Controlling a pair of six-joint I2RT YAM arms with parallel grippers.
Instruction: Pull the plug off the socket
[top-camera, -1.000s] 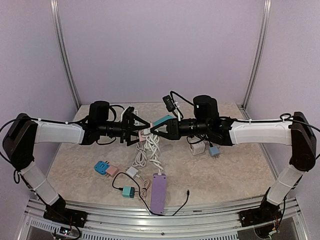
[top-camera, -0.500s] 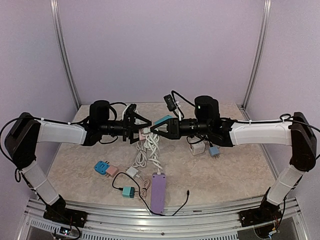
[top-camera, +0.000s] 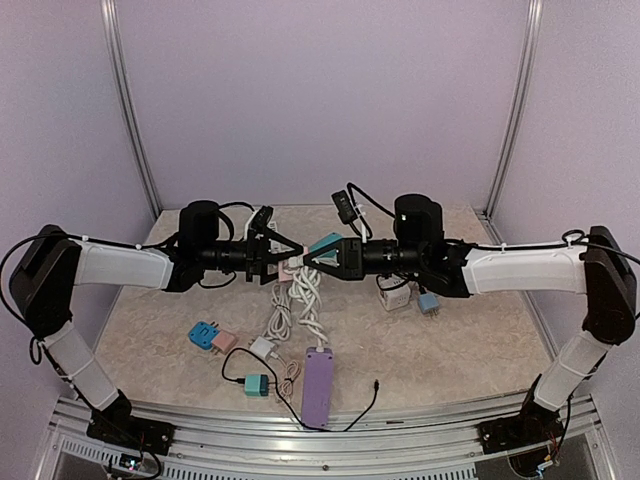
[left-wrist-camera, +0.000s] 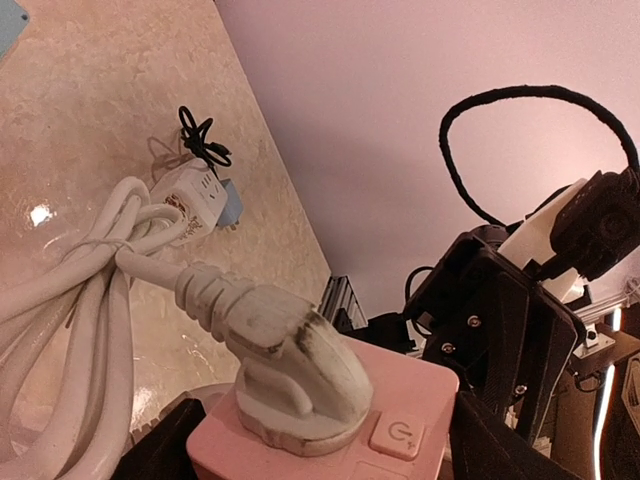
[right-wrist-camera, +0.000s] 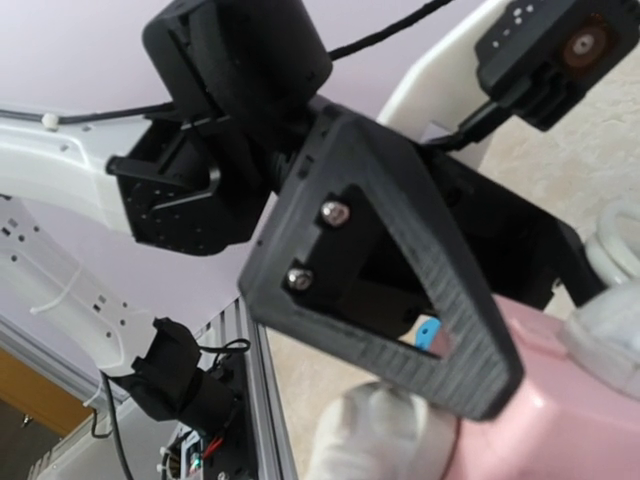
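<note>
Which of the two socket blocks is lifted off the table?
The pink socket block, gripped in the left hand with a white plug seated in it; the purple power strip lies flat on the table.

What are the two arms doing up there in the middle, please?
The arms meet in mid-air above the table. The left tool grips a pink socket with a white plug fully seated in it, and the plug's cord hangs down to the table. The right tool is right against the socket from the other side, though its grip on the plug cannot be made out. The plug is not yet pulled.
</note>
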